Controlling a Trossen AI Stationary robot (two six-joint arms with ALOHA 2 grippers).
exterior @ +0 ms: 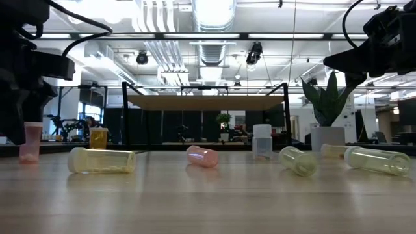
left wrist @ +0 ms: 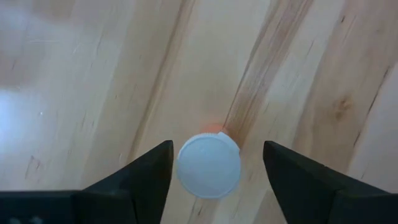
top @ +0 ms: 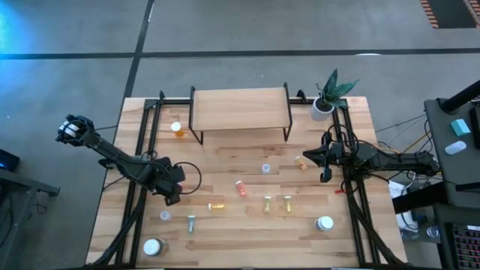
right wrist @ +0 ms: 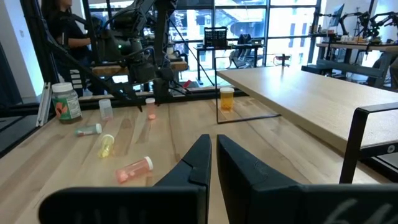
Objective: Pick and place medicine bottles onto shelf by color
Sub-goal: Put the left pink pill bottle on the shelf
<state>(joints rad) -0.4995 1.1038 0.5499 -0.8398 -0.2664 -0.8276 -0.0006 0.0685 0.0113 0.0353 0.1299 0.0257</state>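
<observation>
White-capped red bottle (left wrist: 209,165) stands upright between left hand (left wrist: 211,171) fingers, gaps both sides, near counter (top: 247,247) left edge. Left hand released, not gripping. Right hand (top: 302,158) clenched empty near right edge.

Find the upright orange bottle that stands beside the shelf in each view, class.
High view: orange bottle upright, just left of the shelf.
Low view: orange bottle at left, beside the shelf's left leg.
Left wrist view: not in it.
Right wrist view: orange bottle mid-picture, by the shelf's far leg.
Shared landmark: the shelf.
</observation>
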